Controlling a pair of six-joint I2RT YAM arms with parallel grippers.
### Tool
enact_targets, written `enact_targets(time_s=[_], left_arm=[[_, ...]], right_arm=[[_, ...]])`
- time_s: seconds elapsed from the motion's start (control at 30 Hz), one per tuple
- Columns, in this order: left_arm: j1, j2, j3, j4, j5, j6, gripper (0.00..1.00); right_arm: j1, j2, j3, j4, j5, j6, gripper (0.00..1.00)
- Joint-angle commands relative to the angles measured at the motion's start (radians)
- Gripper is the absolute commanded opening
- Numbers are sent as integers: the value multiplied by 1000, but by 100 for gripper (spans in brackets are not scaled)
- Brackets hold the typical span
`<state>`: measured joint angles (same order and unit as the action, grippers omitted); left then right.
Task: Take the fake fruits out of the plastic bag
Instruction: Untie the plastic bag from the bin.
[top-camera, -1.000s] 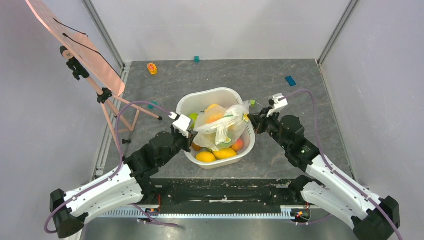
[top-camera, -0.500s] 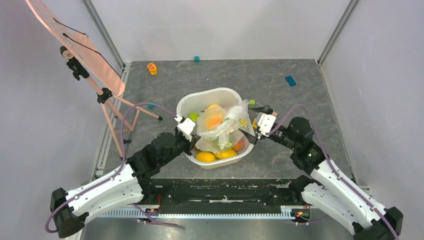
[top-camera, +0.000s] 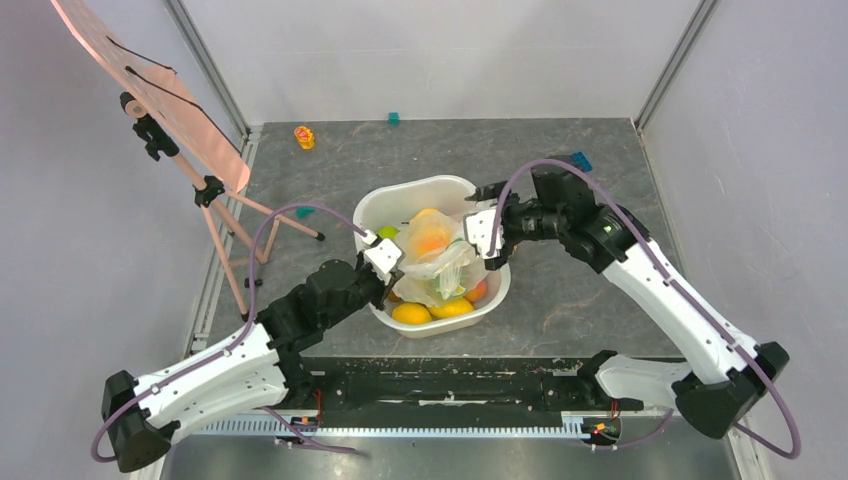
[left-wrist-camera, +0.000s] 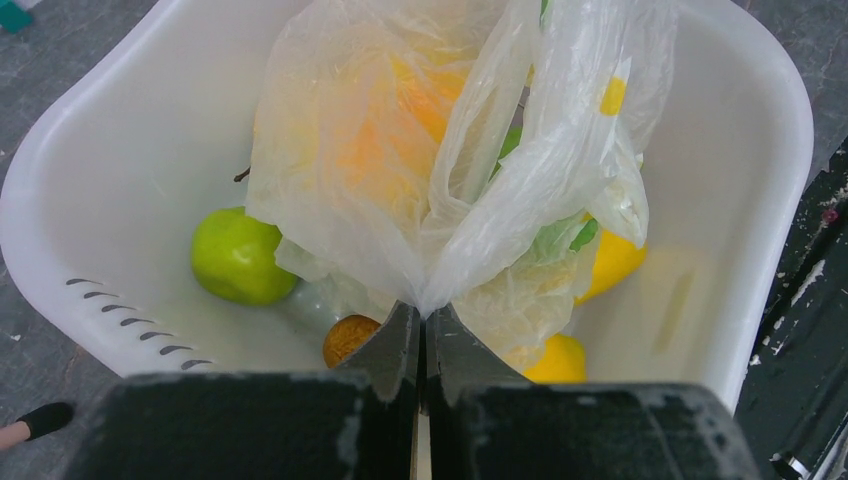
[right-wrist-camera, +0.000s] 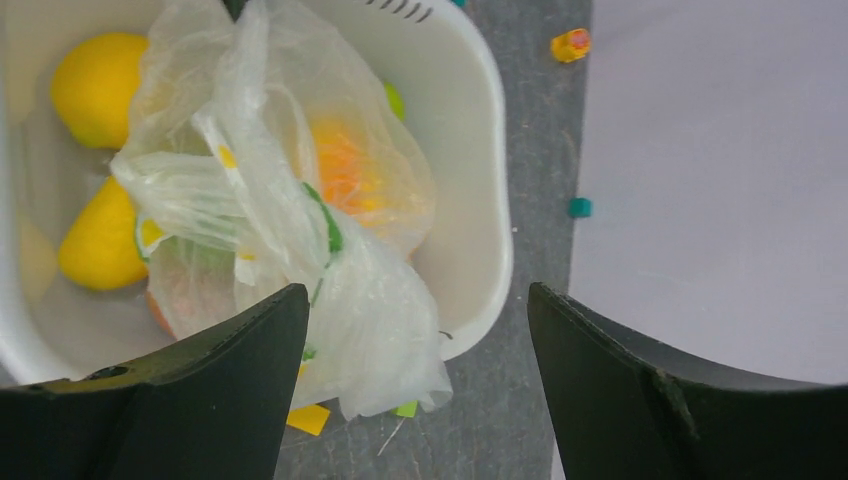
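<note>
A: The left gripper (left-wrist-camera: 422, 318) is pinching a fold of the plastic bag (left-wrist-camera: 380, 170). The right gripper (right-wrist-camera: 418, 300) hangs spread wide over it.

B: And the bag?

A: It's in the white basin (left-wrist-camera: 745, 130), with an orange fruit (left-wrist-camera: 425, 105) inside (loose fruits (left-wrist-camera: 235, 255) lie beside it). I'd worry that a hard pull could slip or tear the thin film, trapping the fruit.

The light was bright, even and diffuse in all three views, and shadows were soft and faint. Just beyond the left claw (left-wrist-camera: 422, 315), the plastic bag (left-wrist-camera: 400, 150) gleamed pale and hazed the colours behind it. That claw's own body, nearest the lens, was dark and soft-focused. On the right claw (right-wrist-camera: 415, 300), the fingers (right-wrist-camera: 200, 390) were blurred, unlit shapes, while the white basin (right-wrist-camera: 480, 200) ahead of them verged on overexposure.
</note>
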<state>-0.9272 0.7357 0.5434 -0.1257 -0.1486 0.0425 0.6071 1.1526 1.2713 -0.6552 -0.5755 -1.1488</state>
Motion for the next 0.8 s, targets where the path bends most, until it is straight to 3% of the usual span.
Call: enact_targets(time_s=[0.0, 0.23, 0.3, 0.4, 0.6, 0.77], left_arm=[[1, 19, 58, 6, 17, 58, 2], [0, 26, 64, -3, 33, 67, 2], [1, 28, 66, -6, 33, 67, 2], [0, 31, 69, -11, 23, 65, 2], [-1, 12, 59, -20, -37, 35, 2], [1, -18, 42, -29, -108, -14, 2]], right_arm=[[23, 62, 74, -204, -29, -94, 83], [42, 111, 76, -176, 27, -62, 79], [43, 129, 82, -168, 59, -58, 68], [44, 126, 66, -103, 113, -4, 41], [43, 30, -61, 85, 145, 132, 4], [39, -108, -249, 322, 177, 306, 0]])
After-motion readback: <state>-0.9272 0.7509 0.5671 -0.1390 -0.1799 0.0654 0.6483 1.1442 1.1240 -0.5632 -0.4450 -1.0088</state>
